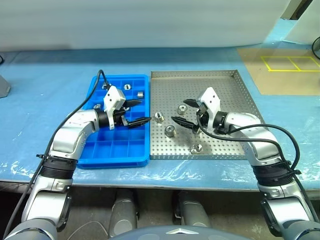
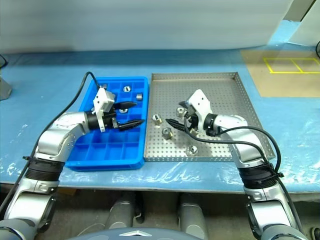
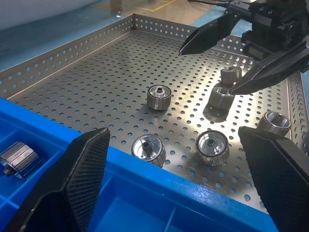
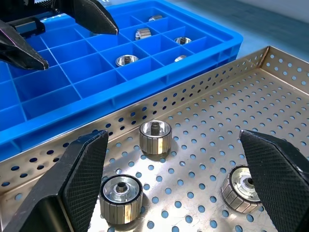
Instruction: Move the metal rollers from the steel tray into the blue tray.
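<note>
- Left claw [image 1: 138,113] spread, empty, above blue tray [image 1: 95,156] at frame centre-left.
- Right claw [image 1: 182,112] spread, empty, over steel tray [image 1: 240,100]; metal rollers [image 1: 170,131] just below it.

The bright blue compartmented plastic tray [image 1: 100,155] lies left of centre, touching the perforated grey steel tray [image 1: 225,90] at centre; small silver metal rollers [image 1: 170,131] lie in both.

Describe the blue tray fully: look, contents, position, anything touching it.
The blue tray looks like bright plastic, rectangular, divided into a grid of small square compartments. It lies flat on the blue-covered table, its long side against the steel tray, on that tray's left. A few metal rollers sit in far compartments; most are empty. The open left gripper hovers over it, apparently not touching.
</note>
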